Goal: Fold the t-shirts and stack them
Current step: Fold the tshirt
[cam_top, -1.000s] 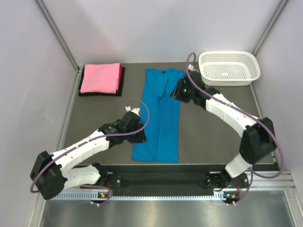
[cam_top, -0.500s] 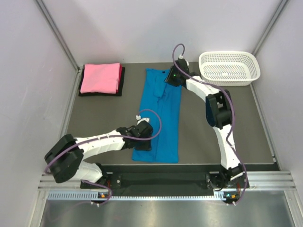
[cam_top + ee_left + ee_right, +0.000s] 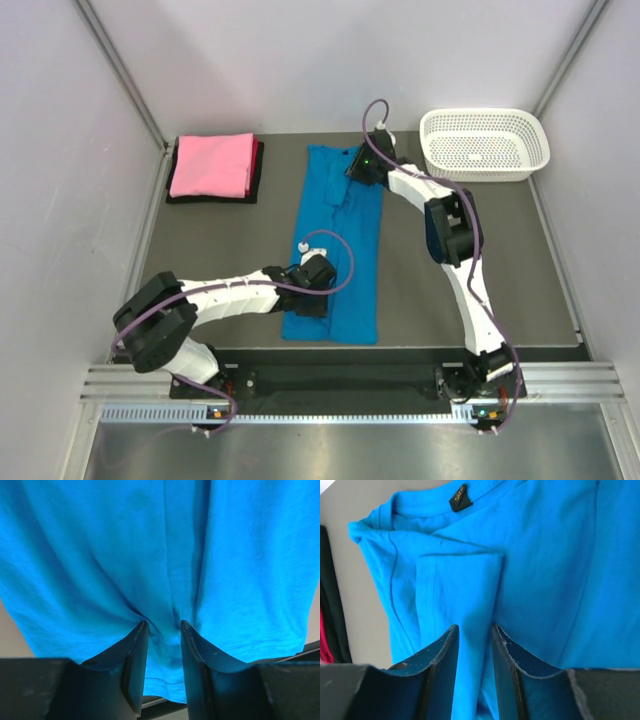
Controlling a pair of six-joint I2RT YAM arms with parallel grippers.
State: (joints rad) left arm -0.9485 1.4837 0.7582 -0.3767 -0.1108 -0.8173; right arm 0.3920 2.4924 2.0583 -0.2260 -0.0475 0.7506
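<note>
Pink t-shirt [image 3: 211,165] folded atop dark t-shirt [image 3: 256,172]; blue t-shirt [image 3: 335,245] half-folded, left claw [image 3: 164,630] part open at hem, right claw [image 3: 475,635] part open at collar end.

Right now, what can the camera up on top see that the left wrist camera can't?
Only the top camera shows the pink t-shirt folded on a dark one at the far left of the table, the white basket at the far right, and both arms. Only the left wrist camera shows, close up, a small pucker of cloth between its fingers near the hem. Both show the blue t-shirt lying in a long strip, with the left gripper at its near end.
</note>
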